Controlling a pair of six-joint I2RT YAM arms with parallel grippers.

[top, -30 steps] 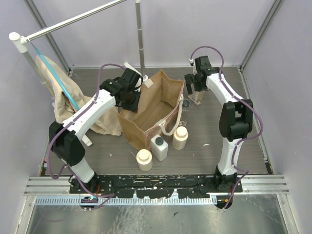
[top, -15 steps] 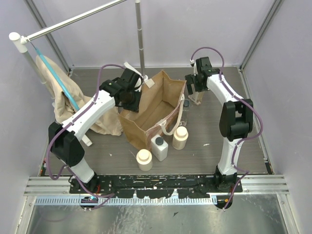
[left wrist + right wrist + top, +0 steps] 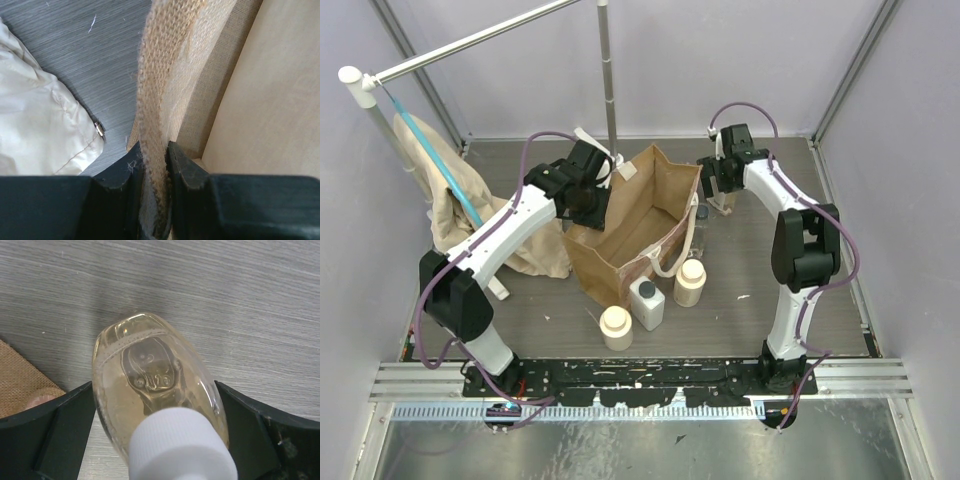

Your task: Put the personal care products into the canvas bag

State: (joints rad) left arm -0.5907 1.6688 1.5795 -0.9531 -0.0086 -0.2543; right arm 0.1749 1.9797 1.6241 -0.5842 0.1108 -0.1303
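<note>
Over on the worktop (image 3: 550, 300), the canvas bag (image 3: 630, 225) stands open, and as far as the top view shows inside, nothing's in it yet. So I'd say pretty much the whole job is left. A cream round bottle (image 3: 616, 327), the white square bottle (image 3: 646, 303) and a second cream round bottle (image 3: 689, 283) sit just beside its near side. By its far right corner, the white-capped bottle (image 3: 150, 370) stands between the right hand's (image 3: 155, 395) wide-apart fingers, not squeezed yet I think. The left hand (image 3: 156, 161) is clamped on the bag's left rim. The bag's floor is partly hidden by its near wall, and I can't pick out the slim clear bottle for sure.
</note>
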